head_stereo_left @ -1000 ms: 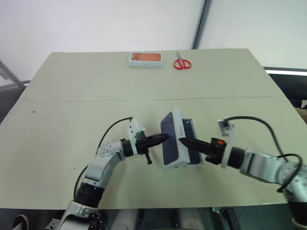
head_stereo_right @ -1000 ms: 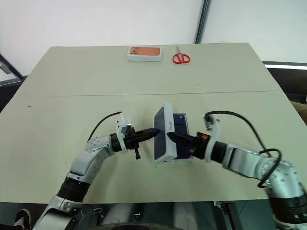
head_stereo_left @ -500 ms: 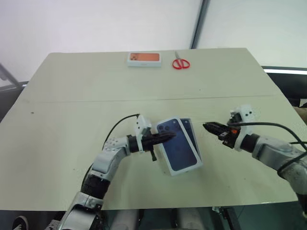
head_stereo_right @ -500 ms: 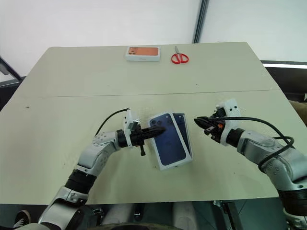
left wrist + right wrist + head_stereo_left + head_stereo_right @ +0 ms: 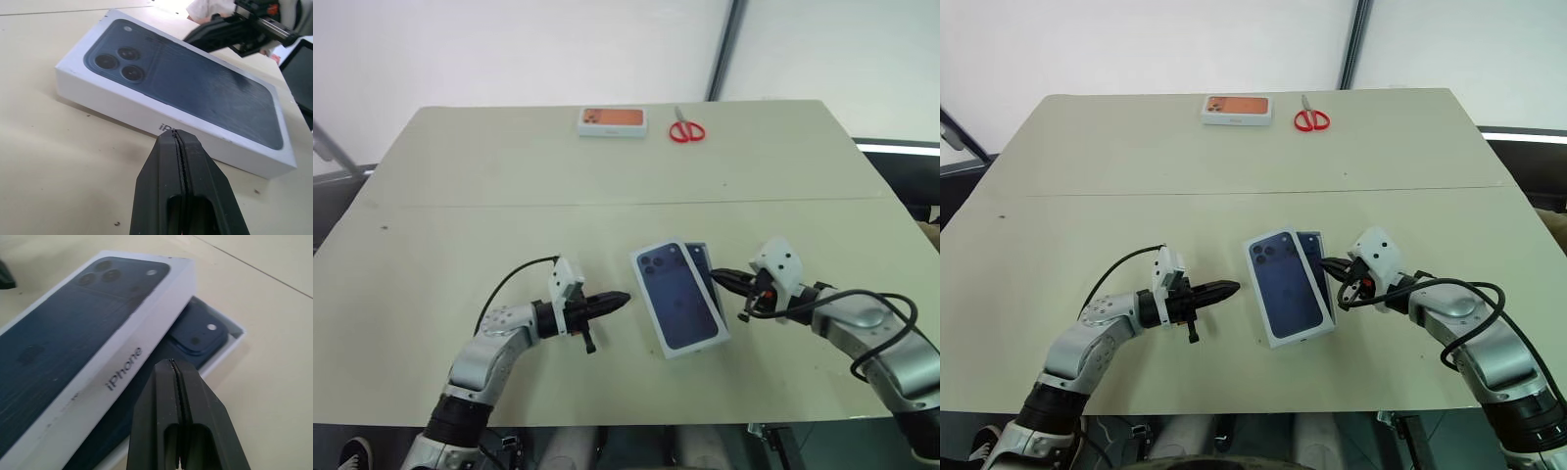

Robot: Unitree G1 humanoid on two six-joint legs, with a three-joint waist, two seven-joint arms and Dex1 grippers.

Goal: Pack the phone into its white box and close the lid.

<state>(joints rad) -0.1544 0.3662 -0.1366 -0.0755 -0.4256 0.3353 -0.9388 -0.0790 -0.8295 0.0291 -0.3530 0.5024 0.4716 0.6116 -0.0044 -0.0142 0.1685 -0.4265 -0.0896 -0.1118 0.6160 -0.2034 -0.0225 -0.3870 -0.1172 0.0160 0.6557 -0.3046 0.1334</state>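
Now the lid [image 5: 677,298] lies askew over the box [image 5: 230,340], picture side up (the phone [image 5: 198,333] shows at its 3 o'clock edge). Left gripper [image 5: 625,297] at 9 o'clock, right gripper [image 5: 715,275] at 3 o'clock, both clenched, grasping nothing.

Lid [image 5: 677,297] from upright to flat, askew over white box [image 5: 714,290]; left end effector [image 5: 615,298] withdrawn leftward.

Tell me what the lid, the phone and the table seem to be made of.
The lid: apparently matte white cardboard, with crisp folded edges and a printed top. The phone: glossy, glass-like dark blue back, catching a highlight. The table: smooth, matte beige board, likely laminate; uncertain.
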